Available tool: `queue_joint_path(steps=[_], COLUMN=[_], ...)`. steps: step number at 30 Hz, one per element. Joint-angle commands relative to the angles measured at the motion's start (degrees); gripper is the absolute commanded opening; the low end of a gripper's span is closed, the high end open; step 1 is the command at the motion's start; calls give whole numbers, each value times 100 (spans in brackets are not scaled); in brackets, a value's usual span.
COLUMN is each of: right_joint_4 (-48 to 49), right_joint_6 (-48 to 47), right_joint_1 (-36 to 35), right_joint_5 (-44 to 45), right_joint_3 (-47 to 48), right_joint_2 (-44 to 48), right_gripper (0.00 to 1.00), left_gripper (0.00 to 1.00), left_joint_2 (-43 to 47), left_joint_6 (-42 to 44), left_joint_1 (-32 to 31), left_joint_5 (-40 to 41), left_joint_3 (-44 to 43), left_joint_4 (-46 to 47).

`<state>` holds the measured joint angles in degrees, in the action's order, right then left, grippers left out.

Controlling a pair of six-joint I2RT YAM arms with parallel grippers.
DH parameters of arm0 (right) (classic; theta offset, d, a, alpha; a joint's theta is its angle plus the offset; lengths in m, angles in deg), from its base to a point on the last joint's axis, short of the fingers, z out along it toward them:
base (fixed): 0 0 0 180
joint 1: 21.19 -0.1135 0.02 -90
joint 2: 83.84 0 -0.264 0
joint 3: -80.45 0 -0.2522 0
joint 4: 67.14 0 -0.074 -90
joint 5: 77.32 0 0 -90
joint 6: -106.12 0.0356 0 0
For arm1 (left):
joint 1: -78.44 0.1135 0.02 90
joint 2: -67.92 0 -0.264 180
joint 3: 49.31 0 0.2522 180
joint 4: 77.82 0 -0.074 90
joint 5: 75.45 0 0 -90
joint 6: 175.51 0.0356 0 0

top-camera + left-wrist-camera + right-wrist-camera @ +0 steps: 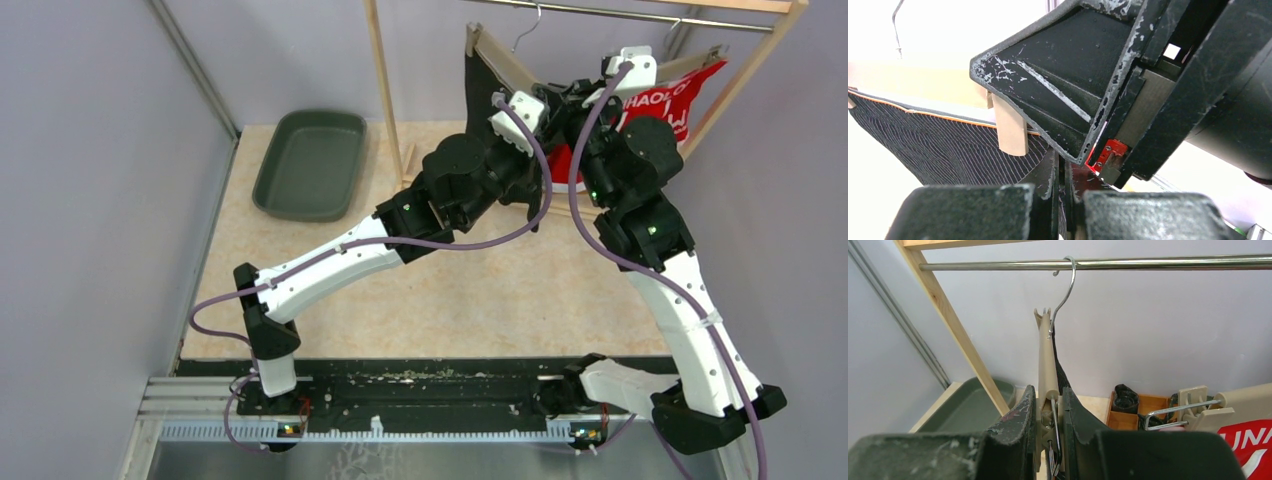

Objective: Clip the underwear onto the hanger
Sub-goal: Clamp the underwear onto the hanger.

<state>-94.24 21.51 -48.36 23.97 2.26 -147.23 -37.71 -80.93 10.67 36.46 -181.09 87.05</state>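
Observation:
A beige hanger [1044, 360] hangs by its wire hook from the metal rod [1148, 262]. The black striped underwear [938, 145] with orange trim hangs from it, one beige clip [1013, 132] closed on its waistband. My left gripper [1070, 175] is shut on an edge of the black fabric just below the hanger bar. My right gripper [1050, 410] is shut on the hanger's other clip [1053, 422], its fingers pressing both sides. In the top view both grippers meet beside the underwear [487, 85] under the rod.
A wooden rack frame [385, 90] carries the rod. A second hanger with a red garment [690, 90] hangs to the right. A dark green tray [312, 163] lies back left. A wooden box [1138, 412] with rolled garments sits below the rack.

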Motion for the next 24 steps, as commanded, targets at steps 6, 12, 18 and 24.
queue_joint_path(steps=[6, 12, 18, 24], right_joint_4=[-711, -323, -198, -167], right_joint_6=[-24, -56, -58, 4], right_joint_1=[-249, -288, -288, -284], right_joint_5=[-440, -407, -543, -759], right_joint_3=[-652, -952, -1034, -1051], right_joint_2=[-134, -14, -45, -95], right_gripper=[0, 0, 0, 0], left_gripper=[0, 0, 0, 0], left_joint_2=[570, 599, 656, 743], left_joint_6=[-67, -64, -63, -28], left_joint_1=[-197, -196, -202, -196], left_joint_5=[32, 107, 138, 129], left_joint_3=[-267, -270, -257, -170], left_joint_4=[1331, 1412, 1506, 1646])
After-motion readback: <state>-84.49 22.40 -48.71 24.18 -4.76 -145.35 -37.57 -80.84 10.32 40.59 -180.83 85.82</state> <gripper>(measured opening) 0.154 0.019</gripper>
